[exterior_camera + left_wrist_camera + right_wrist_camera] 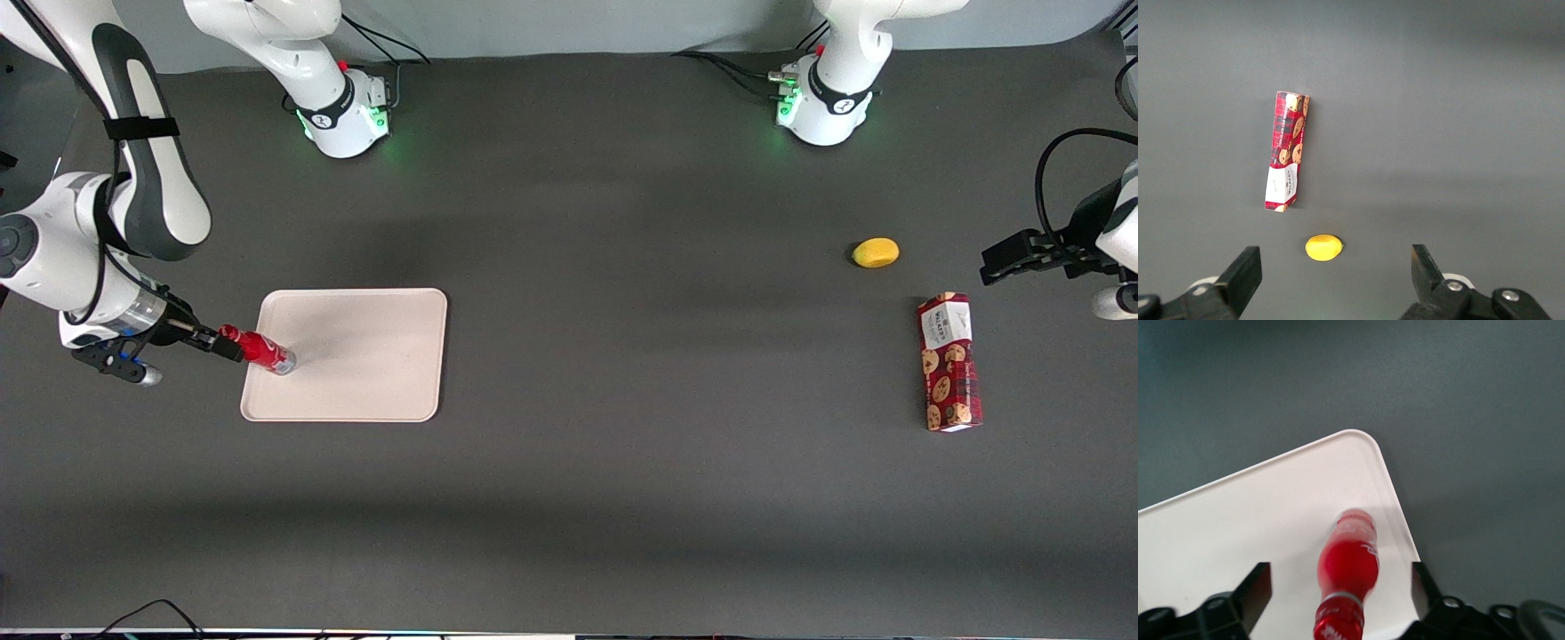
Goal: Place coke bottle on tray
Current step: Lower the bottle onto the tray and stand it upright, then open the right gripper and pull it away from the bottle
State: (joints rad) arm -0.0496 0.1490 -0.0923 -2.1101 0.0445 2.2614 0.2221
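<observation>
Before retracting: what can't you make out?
Base of the bottle: wrist view, hidden under its own body; front view, too small to tell whether it sits flat on the tray.
Other tray corners: wrist view, cut off by the frame.
The open gripper straddles the bottle over the tray's edge.

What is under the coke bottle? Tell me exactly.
The tray lies under the coke bottle, near the rim at the working arm's end. The gripper is at the bottle's cap end, open. The bottle's own body hides whether its base touches the tray.
</observation>
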